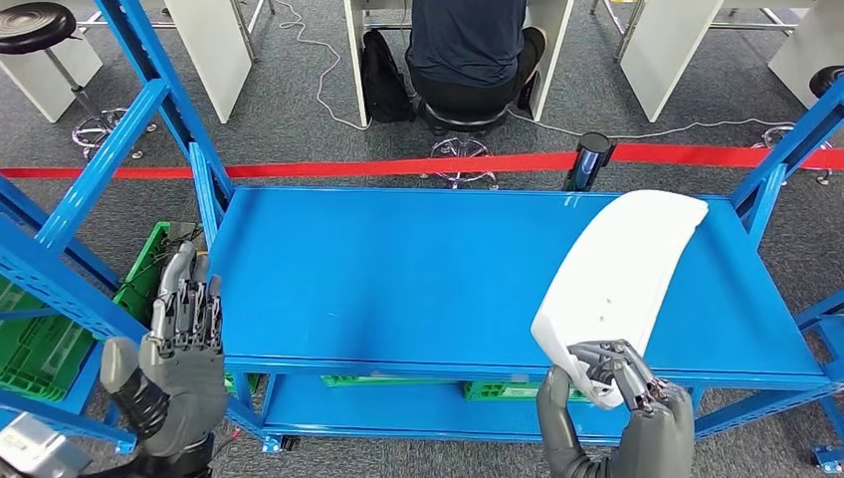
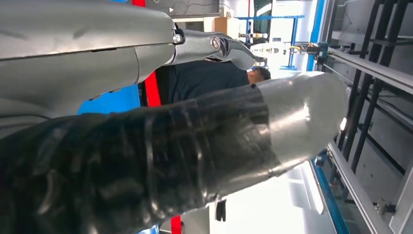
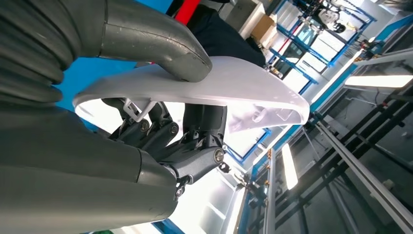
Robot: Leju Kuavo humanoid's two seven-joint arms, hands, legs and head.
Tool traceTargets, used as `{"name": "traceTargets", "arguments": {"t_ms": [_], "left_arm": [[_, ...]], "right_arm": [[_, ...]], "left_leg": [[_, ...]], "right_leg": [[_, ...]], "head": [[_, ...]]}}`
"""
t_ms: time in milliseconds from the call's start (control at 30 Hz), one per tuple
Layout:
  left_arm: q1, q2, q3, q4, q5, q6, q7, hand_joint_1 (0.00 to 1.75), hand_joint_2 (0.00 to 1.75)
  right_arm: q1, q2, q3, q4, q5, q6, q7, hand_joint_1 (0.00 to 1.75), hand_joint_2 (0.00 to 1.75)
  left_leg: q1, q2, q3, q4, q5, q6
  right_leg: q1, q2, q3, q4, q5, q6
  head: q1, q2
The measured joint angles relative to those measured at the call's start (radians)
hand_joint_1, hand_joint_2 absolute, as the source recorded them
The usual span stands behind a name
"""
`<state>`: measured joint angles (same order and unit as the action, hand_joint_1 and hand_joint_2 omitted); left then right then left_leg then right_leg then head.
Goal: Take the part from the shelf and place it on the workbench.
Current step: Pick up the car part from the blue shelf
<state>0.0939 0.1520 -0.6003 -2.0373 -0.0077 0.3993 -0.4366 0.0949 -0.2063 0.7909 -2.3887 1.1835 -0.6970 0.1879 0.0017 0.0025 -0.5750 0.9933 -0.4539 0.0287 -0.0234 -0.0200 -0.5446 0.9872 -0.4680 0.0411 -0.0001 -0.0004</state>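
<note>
Over blue shelf (image 1: pixel 398 279): white part (image 1: pixel 622 274) (right hand (image 1: pixel 622 398))

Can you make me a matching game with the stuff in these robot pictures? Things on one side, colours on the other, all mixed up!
Things:
1. curved part held by the right robot hand
2. shelf top
3. barrier tape stretched behind the shelf
4. crate near the left robot hand

Colours:
A. green
B. white
C. red
D. blue

Pairs: 1-B, 2-D, 3-C, 4-A
</note>
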Motion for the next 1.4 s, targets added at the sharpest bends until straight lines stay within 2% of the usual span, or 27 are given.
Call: {"name": "traceTargets", "arguments": {"t_ms": [133, 200, 267, 300, 333, 367, 433, 500, 600, 633, 700, 767, 800, 833, 867, 933, 1000, 1033, 1100, 1133, 1167, 1200, 1267, 1300, 1333, 1367, 1400], "left_arm": [[-0.001, 0.007, -0.006, -0.011, 0.002, -0.003, 0.002, 0.00, 0.00], [-0.001, 0.008, -0.010, -0.015, 0.003, -0.003, 0.003, 0.00, 0.00], [-0.001, 0.008, -0.013, -0.015, 0.003, -0.004, 0.003, 0.00, 0.00], [0.000, 0.009, -0.014, -0.015, 0.004, -0.004, 0.004, 0.00, 0.00], [0.000, 0.009, -0.016, -0.015, 0.004, -0.004, 0.004, 0.00, 0.00], [0.000, 0.009, -0.017, -0.015, 0.004, -0.004, 0.004, 0.00, 0.00], [0.000, 0.010, -0.020, -0.015, 0.004, -0.004, 0.003, 0.00, 0.00], [0.000, 0.010, -0.021, -0.016, 0.004, -0.005, 0.003, 0.00, 0.00], [0.000, 0.013, -0.023, -0.018, 0.005, -0.006, 0.002, 0.00, 0.00], [0.001, 0.015, -0.023, -0.019, 0.005, -0.006, 0.002, 0.00, 0.00], [0.003, 0.017, -0.024, -0.020, 0.005, -0.005, 0.002, 0.00, 0.00], [0.004, 0.019, -0.025, -0.021, 0.005, -0.005, 0.002, 0.00, 0.00], [0.004, 0.020, -0.026, -0.021, 0.005, -0.005, 0.002, 0.00, 0.00], [0.004, 0.021, -0.026, -0.021, 0.005, -0.005, 0.002, 0.00, 0.00], [0.004, 0.022, -0.026, -0.021, 0.005, -0.004, 0.002, 0.00, 0.00], [0.004, 0.024, -0.026, -0.021, 0.005, -0.004, 0.002, 0.00, 0.00], [0.002, 0.024, -0.027, -0.023, 0.005, -0.004, 0.002, 0.00, 0.00], [0.001, 0.024, -0.027, -0.025, 0.004, -0.005, 0.002, 0.00, 0.00], [0.000, 0.024, -0.027, -0.027, 0.004, -0.006, 0.001, 0.00, 0.00], [0.000, 0.025, -0.027, -0.027, 0.004, -0.007, 0.001, 0.00, 0.00], [-0.001, 0.025, -0.028, -0.027, 0.004, -0.007, 0.002, 0.00, 0.00], [-0.001, 0.025, -0.028, -0.027, 0.005, -0.008, 0.002, 0.00, 0.00], [0.000, 0.025, -0.030, -0.027, 0.005, -0.010, 0.003, 0.00, 0.00], [0.000, 0.026, -0.030, -0.027, 0.005, -0.010, 0.003, 0.00, 0.00], [0.000, 0.026, -0.031, -0.027, 0.005, -0.010, 0.004, 0.00, 0.00], [0.000, 0.026, -0.031, -0.027, 0.004, -0.010, 0.004, 0.00, 0.00], [0.000, 0.026, -0.031, -0.027, 0.004, -0.010, 0.005, 0.00, 0.00]], "right_arm": [[-0.002, -0.005, 0.005, -0.003, 0.016, 0.000, 0.030, 1.75, 1.75], [-0.004, -0.010, 0.008, -0.004, 0.022, 0.000, 0.042, 1.75, 1.75], [-0.006, -0.015, 0.012, -0.004, 0.025, 0.000, 0.050, 1.75, 1.75], [-0.007, -0.017, 0.014, -0.004, 0.025, 0.000, 0.052, 1.75, 1.75], [-0.007, -0.019, 0.015, -0.004, 0.025, 0.000, 0.053, 1.75, 1.75], [-0.007, -0.022, 0.016, -0.004, 0.026, 0.000, 0.055, 1.75, 1.75], [-0.009, -0.026, 0.018, -0.004, 0.028, 0.000, 0.062, 1.75, 1.75], [-0.012, -0.029, 0.020, -0.004, 0.031, 0.000, 0.070, 1.75, 1.75], [-0.016, -0.032, 0.023, -0.005, 0.033, 0.000, 0.077, 1.75, 1.75], [-0.017, -0.033, 0.023, -0.005, 0.033, 0.000, 0.078, 1.75, 1.75], [-0.019, -0.034, 0.023, -0.005, 0.035, 0.001, 0.080, 1.75, 1.75], [-0.021, -0.035, 0.024, -0.005, 0.039, 0.001, 0.087, 1.75, 1.75], [-0.021, -0.036, 0.025, -0.005, 0.040, 0.001, 0.092, 1.75, 1.75], [-0.021, -0.037, 0.027, -0.005, 0.042, 0.001, 0.095, 1.75, 1.75], [-0.021, -0.037, 0.028, -0.005, 0.043, 0.001, 0.097, 1.75, 1.75], [-0.023, -0.038, 0.030, -0.005, 0.044, 0.001, 0.099, 1.75, 1.75], [-0.024, -0.039, 0.031, -0.005, 0.046, 0.001, 0.100, 1.75, 1.75], [-0.024, -0.040, 0.031, -0.005, 0.047, 0.001, 0.102, 1.75, 1.75], [-0.027, -0.042, 0.033, -0.005, 0.049, 0.001, 0.110, 1.75, 1.75], [-0.028, -0.043, 0.034, -0.005, 0.049, 0.001, 0.115, 1.75, 1.75], [-0.029, -0.045, 0.036, -0.005, 0.049, 0.001, 0.120, 1.75, 1.75], [-0.029, -0.047, 0.037, -0.005, 0.049, 0.001, 0.123, 1.75, 1.75], [-0.030, -0.050, 0.039, -0.005, 0.049, 0.001, 0.128, 1.75, 1.75], [-0.030, -0.052, 0.040, -0.005, 0.049, 0.001, 0.131, 1.75, 1.75], [-0.030, -0.054, 0.041, -0.005, 0.049, 0.001, 0.132, 1.75, 1.75], [-0.031, -0.056, 0.042, -0.005, 0.049, 0.001, 0.134, 1.75, 1.75], [-0.031, -0.057, 0.043, -0.005, 0.049, 0.001, 0.134, 1.75, 1.75]], "left_leg": [[0.004, 0.000, 0.007, -0.022, 0.018, 0.013], [0.012, 0.000, 0.012, -0.039, 0.033, 0.019], [0.012, -0.001, 0.005, -0.038, 0.037, 0.022], [0.013, -0.002, -0.002, -0.033, 0.038, 0.021], [0.015, -0.004, -0.008, -0.027, 0.038, 0.019], [0.018, -0.006, -0.016, -0.020, 0.038, 0.017], [0.024, -0.011, -0.033, -0.002, 0.038, 0.004], [0.026, -0.017, -0.047, 0.012, 0.042, -0.015], [0.028, -0.024, -0.059, 0.019, 0.056, -0.039], [0.030, -0.023, -0.067, 0.026, 0.048, -0.043], [0.031, -0.016, -0.094, 0.088, -0.019, -0.047], [0.029, -0.010, -0.129, 0.212, -0.115, -0.047], [0.028, -0.010, -0.138, 0.267, -0.141, -0.045], [0.026, -0.010, -0.132, 0.295, -0.145, -0.041], [0.022, -0.009, -0.108, 0.288, -0.131, -0.034], [0.011, -0.009, -0.013, 0.177, -0.091, -0.010], [0.000, -0.005, 0.080, 0.046, -0.089, 0.009], [-0.005, -0.004, 0.099, 0.009, -0.096, 0.013], [-0.009, -0.004, 0.099, -0.013, -0.087, 0.013], [-0.007, -0.003, 0.092, -0.020, -0.076, 0.014], [-0.004, -0.001, 0.086, -0.027, -0.064, 0.017], [-0.001, 0.001, 0.078, -0.032, -0.051, 0.020], [0.001, 0.002, 0.055, -0.032, -0.030, 0.025], [0.002, 0.002, 0.043, -0.028, -0.019, 0.024], [0.002, 0.002, 0.028, -0.024, -0.008, 0.022], [0.002, 0.002, 0.011, -0.018, 0.003, 0.020], [0.003, 0.002, -0.007, -0.010, 0.012, 0.016]], "right_leg": [[-0.001, 0.003, -0.003, 0.004, -0.007, 0.012], [-0.002, 0.009, -0.031, 0.071, -0.061, 0.017], [-0.003, 0.012, -0.075, 0.197, -0.130, 0.024], [-0.005, 0.012, -0.091, 0.245, -0.146, 0.028], [-0.007, 0.012, -0.091, 0.259, -0.142, 0.031], [-0.010, 0.012, -0.075, 0.234, -0.122, 0.035], [-0.015, 0.016, -0.008, 0.110, -0.076, 0.043], [-0.013, 0.026, 0.032, 0.034, -0.055, 0.036], [-0.008, 0.030, 0.017, 0.037, -0.050, 0.002], [-0.008, 0.028, 0.013, 0.038, -0.045, -0.009], [-0.006, 0.022, -0.006, 0.034, -0.030, -0.027], [0.000, 0.020, -0.025, 0.034, -0.011, -0.038], [0.004, 0.020, -0.035, 0.035, -0.001, -0.040], [0.009, 0.019, -0.047, 0.036, 0.009, -0.041], [0.013, 0.019, -0.060, 0.036, 0.019, -0.042], [0.020, 0.019, -0.079, 0.037, 0.036, -0.042], [0.023, 0.018, -0.090, 0.037, 0.052, -0.037], [0.022, 0.017, -0.093, 0.035, 0.060, -0.032], [0.017, 0.015, -0.094, 0.028, 0.076, -0.019], [0.016, 0.016, -0.097, 0.029, 0.073, -0.013], [0.016, 0.017, -0.104, 0.041, 0.053, -0.008], [0.016, 0.018, -0.114, 0.070, 0.014, -0.004], [0.011, 0.018, -0.135, 0.178, -0.089, 0.004], [0.010, 0.018, -0.139, 0.238, -0.121, 0.007], [0.008, 0.018, -0.136, 0.281, -0.127, 0.011], [0.007, 0.018, -0.122, 0.296, -0.110, 0.013], [0.005, 0.018, -0.095, 0.277, -0.080, 0.015]], "head": [[-0.004, 0.000], [0.004, 0.000], [0.016, 0.000], [0.020, 0.000], [0.022, 0.000], [0.023, 0.000], [0.027, 0.000], [0.032, 0.000], [0.024, 0.000], [0.018, 0.000], [0.004, 0.000], [-0.012, 0.000], [-0.018, 0.000], [-0.023, 0.000], [-0.028, 0.000], [-0.035, 0.000], [-0.034, 0.000], [-0.034, 0.000], [-0.037, 0.000], [-0.040, 0.000], [-0.039, 0.000], [-0.036, 0.000], [-0.024, 0.000], [-0.019, 0.000], [-0.014, 0.000], [-0.010, 0.000], [-0.006, 0.000]]}}
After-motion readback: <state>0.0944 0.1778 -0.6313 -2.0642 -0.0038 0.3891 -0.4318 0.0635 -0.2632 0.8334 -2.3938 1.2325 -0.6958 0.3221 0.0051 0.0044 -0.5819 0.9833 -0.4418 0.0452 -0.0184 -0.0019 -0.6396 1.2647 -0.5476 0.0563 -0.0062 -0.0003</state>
